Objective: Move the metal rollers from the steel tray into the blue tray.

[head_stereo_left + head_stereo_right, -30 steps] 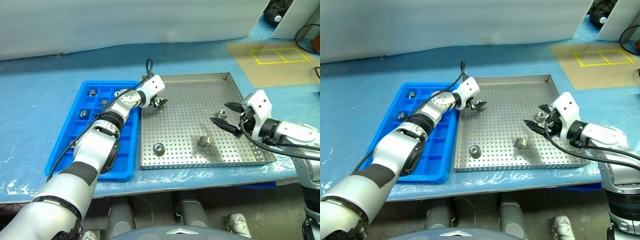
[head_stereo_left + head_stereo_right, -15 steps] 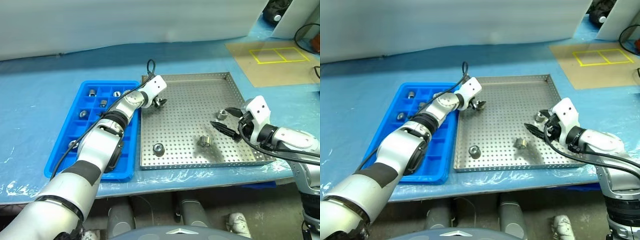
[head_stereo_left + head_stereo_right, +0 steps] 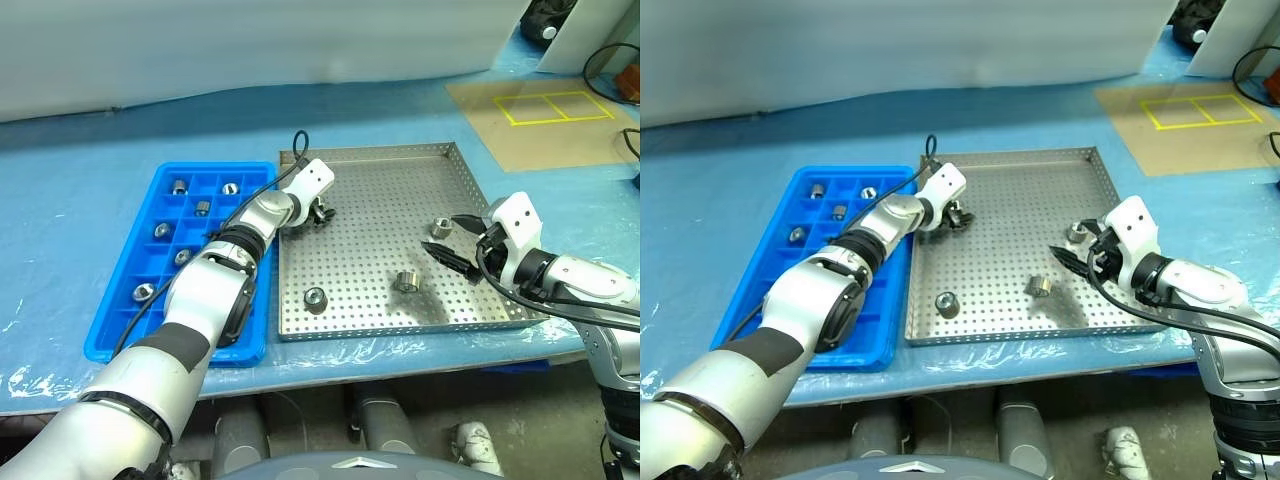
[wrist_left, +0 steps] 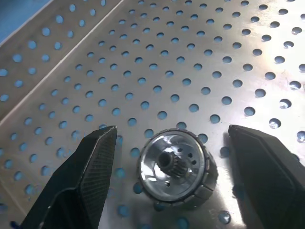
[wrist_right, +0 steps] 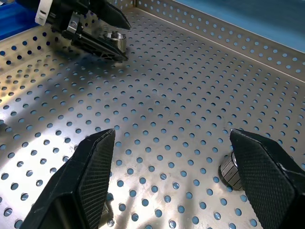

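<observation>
A blue sheet [image 3: 80,170] is seen covering the table. On it the steel tray [image 3: 385,165] is set, with the blue tray [image 3: 120,290] just beside it on the robot's left, their long edges nearly touching.

The left gripper [image 3: 319,212] is held low over the steel tray near its far left corner. Its fingers [image 4: 97,162] are spread, released, and a roller [image 4: 175,167] is seen standing on the perforated floor between them, touched by neither finger.

The right gripper [image 3: 447,244] is held over the right side of the steel tray, also spread and holding nothing. A second roller [image 3: 441,227] is seen just beside its fingertips, apart from them.

Two more rollers are left on the steel tray: one [image 3: 405,281] near the middle front, lying on its side, and one [image 3: 316,297] near the front left, upright.

In the blue tray, six rollers are counted, each in its own compartment; two [image 3: 179,185] [image 3: 230,187] are in the far row, the rest [image 3: 143,292] nearer.
</observation>
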Tool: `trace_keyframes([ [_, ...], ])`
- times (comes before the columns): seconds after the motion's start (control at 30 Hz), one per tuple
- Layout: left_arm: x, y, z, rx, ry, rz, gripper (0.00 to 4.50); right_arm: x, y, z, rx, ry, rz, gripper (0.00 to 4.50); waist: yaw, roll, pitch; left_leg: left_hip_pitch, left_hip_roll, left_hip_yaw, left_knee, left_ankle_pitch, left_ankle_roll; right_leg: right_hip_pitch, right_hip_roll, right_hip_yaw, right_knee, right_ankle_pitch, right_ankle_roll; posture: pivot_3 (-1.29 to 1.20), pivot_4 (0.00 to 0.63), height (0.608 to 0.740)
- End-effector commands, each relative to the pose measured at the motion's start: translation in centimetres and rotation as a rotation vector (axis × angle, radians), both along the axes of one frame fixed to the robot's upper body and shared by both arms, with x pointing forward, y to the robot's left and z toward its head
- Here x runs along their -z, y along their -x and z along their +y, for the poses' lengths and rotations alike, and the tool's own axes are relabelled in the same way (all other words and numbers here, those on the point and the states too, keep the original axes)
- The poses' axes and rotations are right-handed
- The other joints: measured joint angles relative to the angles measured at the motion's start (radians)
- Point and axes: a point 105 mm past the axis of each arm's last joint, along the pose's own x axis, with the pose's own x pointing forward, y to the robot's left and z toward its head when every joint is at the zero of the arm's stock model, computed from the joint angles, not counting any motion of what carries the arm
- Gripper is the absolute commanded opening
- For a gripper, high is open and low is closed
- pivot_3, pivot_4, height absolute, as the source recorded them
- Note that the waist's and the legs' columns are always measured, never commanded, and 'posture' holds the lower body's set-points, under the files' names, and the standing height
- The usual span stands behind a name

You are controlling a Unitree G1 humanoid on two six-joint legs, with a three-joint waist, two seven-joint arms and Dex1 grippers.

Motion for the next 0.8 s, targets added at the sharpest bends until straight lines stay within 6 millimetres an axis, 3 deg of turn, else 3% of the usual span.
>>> trace_keyframes([
  [0.03,-0.8,-0.4,0.1,-0.023,-0.001,-0.007,3.94,-1.0,0.2,0.5,-0.018,0.006,-0.054,3.96,-0.001,0.0,0.0,0.0,0.0,0.0,0.0,0.0,0.0,0.0,0.0,0.0,0.0,0.0,0.0,-0.55,0.15,0.74],
  [0.2,-0.4,-0.5,0.8,-0.059,-0.018,0.003,3.94,-0.9,0.2,0.5,-0.01,0.005,-0.057,3.96,-0.001,0.0,0.0,0.0,0.0,0.0,0.0,-0.001,0.001,0.001,0.0,0.0,-0.002,0.0,0.0,-0.56,0.15,0.74],
  [0.3,-0.4,-0.5,0.8,-0.053,-0.018,0.002,3.39,-0.8,0.1,0.5,-0.008,0.003,-0.058,3.96,-0.002,0.0,0.0,0.0,0.0,0.0,0.0,-0.001,0.001,0.001,0.0,0.0,-0.003,0.0,0.001,-0.55,0.15,0.74],
  [0.4,-0.4,-0.5,0.8,-0.04,-0.03,0.001,2.48,-0.9,0.1,0.6,-0.008,0.001,-0.061,3.96,-0.007,0.0,0.0,0.0,0.0,0.0,0.0,-0.001,0.001,0.002,0.0,0.001,-0.007,0.004,0.006,-0.55,0.15,0.74],
  [0.53,-0.4,-0.5,1.0,-0.035,-0.026,0.001,2.48,-0.9,0.0,0.6,-0.008,0.001,-0.065,3.96,-0.01,0.0,0.0,-0.001,-0.001,0.0,0.0,-0.001,0.002,0.002,0.0,0.001,-0.009,0.005,0.006,-0.54,0.15,0.74],
  [0.63,-0.7,-0.5,1.0,-0.028,-0.02,-0.011,1.77,-1.0,-0.1,0.6,-0.01,0.001,-0.066,3.96,-0.014,0.0,0.0,-0.002,-0.001,0.0,0.0,-0.002,0.003,0.002,-0.001,0.001,-0.01,0.005,0.006,-0.54,0.15,0.74],
  [0.8,-2.2,-0.7,0.6,0.014,0.019,-0.064,1.76,-1.1,-0.3,0.9,-0.024,0.002,-0.067,3.96,-0.018,0.0,0.0,-0.004,-0.002,0.0,0.0,-0.002,0.003,0.001,-0.001,0.001,-0.01,0.006,0.006,-0.52,0.15,0.74],
])
